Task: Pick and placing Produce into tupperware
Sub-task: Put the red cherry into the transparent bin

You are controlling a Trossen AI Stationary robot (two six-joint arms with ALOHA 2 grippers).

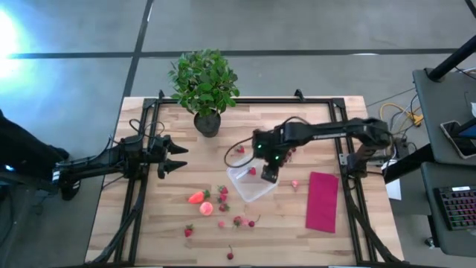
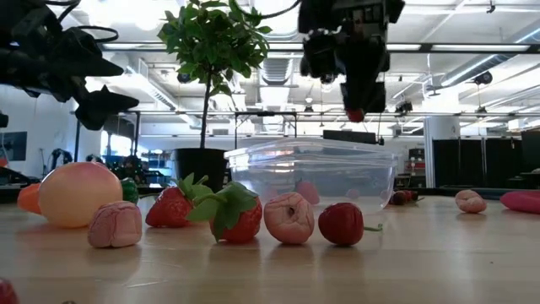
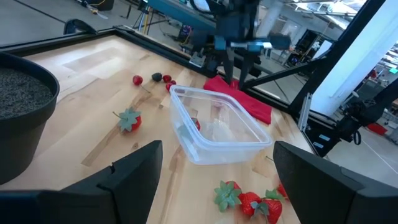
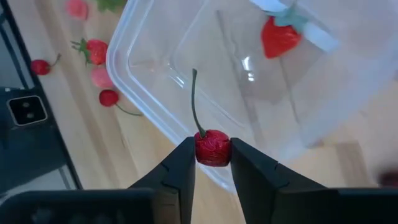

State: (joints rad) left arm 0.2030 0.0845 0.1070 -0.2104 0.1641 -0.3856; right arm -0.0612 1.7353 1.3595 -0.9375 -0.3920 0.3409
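Observation:
The clear tupperware (image 1: 250,184) sits mid-table with one small red strawberry (image 4: 281,34) inside. My right gripper (image 1: 268,176) hovers above the container's right rim, shut on a red cherry (image 4: 212,148) with a thin stem. More red fruits (image 1: 223,195), an orange-red strawberry (image 1: 198,197) and a round pink-orange fruit (image 1: 206,208) lie on the wood left of and nearer than the container. Others lie near the far side (image 1: 240,150). My left gripper (image 1: 177,157) is open, raised over the table's left part, touching nothing. My right gripper pinches the cherry's round body (image 4: 212,149) between its two fingertips (image 4: 184,163), coming from above and pointing down. The cherry is lifted clear above the tupperware's rim (image 2: 354,113), its stem (image 4: 194,99) sticking out past the fingers.
A leafy potted plant (image 1: 204,85) stands at the far edge. A flat magenta cloth (image 1: 322,201) lies right of the container, with a pink fruit (image 1: 295,184) beside it. Black frame rails (image 1: 137,201) run along the table's left and right sides.

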